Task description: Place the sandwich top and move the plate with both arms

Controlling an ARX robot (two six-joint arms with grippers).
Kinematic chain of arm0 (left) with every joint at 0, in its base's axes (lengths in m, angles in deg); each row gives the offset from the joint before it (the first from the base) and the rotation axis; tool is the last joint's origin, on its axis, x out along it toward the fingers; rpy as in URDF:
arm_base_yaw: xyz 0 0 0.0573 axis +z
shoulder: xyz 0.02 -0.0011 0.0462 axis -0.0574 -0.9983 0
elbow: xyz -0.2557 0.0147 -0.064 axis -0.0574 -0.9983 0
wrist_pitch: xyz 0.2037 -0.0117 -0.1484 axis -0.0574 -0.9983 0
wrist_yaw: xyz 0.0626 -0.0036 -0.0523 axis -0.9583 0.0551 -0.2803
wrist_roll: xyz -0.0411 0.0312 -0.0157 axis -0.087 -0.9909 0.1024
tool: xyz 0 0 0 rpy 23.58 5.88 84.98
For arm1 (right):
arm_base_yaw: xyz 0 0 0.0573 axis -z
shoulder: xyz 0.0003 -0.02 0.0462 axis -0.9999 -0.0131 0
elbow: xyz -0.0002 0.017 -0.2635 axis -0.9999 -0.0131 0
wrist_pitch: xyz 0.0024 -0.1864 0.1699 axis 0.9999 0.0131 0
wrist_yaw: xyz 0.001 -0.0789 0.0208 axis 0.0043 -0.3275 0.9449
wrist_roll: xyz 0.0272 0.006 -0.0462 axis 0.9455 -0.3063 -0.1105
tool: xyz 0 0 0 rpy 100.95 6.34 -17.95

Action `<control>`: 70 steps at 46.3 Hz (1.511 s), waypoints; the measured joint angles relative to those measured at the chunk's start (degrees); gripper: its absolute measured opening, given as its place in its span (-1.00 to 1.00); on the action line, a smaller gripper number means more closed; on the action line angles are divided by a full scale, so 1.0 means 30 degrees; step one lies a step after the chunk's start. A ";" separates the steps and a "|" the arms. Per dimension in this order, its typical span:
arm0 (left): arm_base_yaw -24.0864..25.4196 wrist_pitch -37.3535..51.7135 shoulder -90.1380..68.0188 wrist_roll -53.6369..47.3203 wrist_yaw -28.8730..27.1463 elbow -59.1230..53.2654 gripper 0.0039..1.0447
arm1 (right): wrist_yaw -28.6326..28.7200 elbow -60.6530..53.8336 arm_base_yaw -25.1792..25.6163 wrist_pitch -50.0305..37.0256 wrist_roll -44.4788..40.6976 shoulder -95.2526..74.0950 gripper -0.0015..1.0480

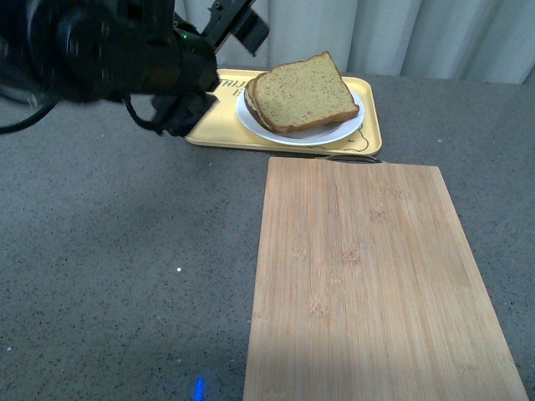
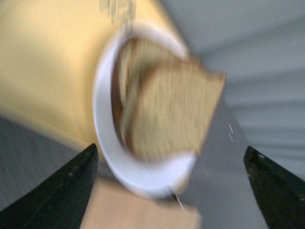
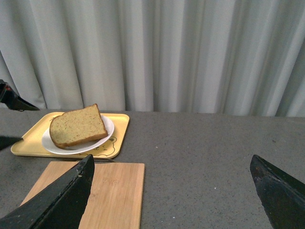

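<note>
Already the bread top (image 1: 303, 92) lay on the plate (image 1: 344, 129) in the yellow tray (image 1: 369, 117); my left fingers (image 2: 71, 186) and right fingers (image 3: 62, 200) were spread wide, so gripping opposite rims evenly seemed wise.

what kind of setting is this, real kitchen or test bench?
Likely a staged test bench, not a real kitchen: a plain grey tabletop, a pleated white curtain as backdrop, and only props laid out: yellow tray, white plate with a sandwich, wooden cutting board.
</note>
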 joint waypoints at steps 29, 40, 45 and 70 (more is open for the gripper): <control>0.5311 0.8415 2.0072 -1.7209 -0.0036 -2.1260 -0.93 | -0.0007 0.0000 0.0000 0.0000 0.0000 0.0000 0.82; 0.5799 0.6054 2.3474 -1.7216 0.0044 -2.2382 -0.93 | -0.0007 0.0000 0.0000 0.0000 0.0000 0.0000 0.82; 0.5799 0.4794 2.5084 -1.7216 0.0044 -2.2702 -0.93 | -0.0015 0.0000 0.0000 0.0000 0.0000 0.0000 0.82; 0.5799 -0.0291 3.1000 -1.7216 0.0058 -2.3147 -0.93 | -0.0007 0.0007 0.0000 0.0000 0.0000 0.0000 0.82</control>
